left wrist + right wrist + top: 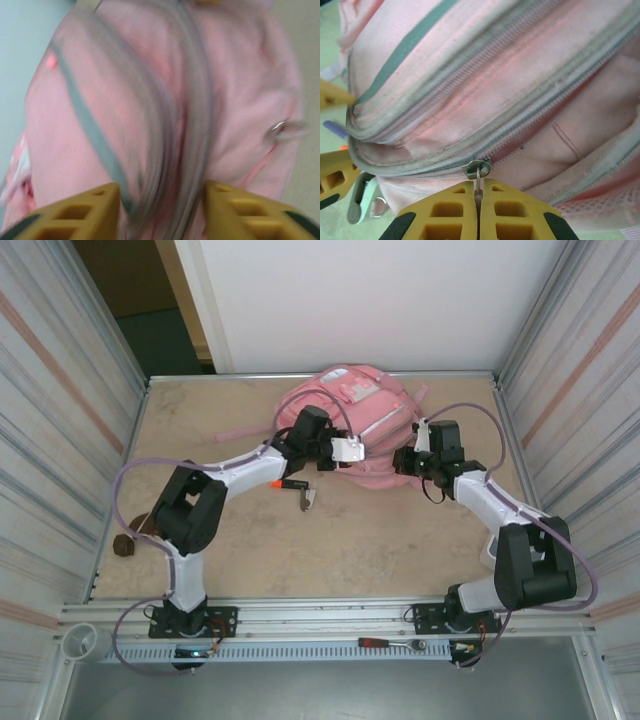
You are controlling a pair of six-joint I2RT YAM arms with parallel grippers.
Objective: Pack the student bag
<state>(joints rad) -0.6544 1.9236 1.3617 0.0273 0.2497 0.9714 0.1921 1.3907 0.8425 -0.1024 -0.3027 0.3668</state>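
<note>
Bag (345, 415) lies far-centre on the table (350, 540), your right claw (478, 195) clamped on its zip pull (477, 172), left claw (162, 200) spread at the fabric, so tugging may drag the unheld bag or lose the pull.

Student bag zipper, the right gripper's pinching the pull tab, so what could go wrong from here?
1. The right gripper pinches only the thin zipper pull; it could slip out when tugged.
2. The left gripper stands open around the student bag fabric, so the bag may slide with the pull rather than unzip.
</note>
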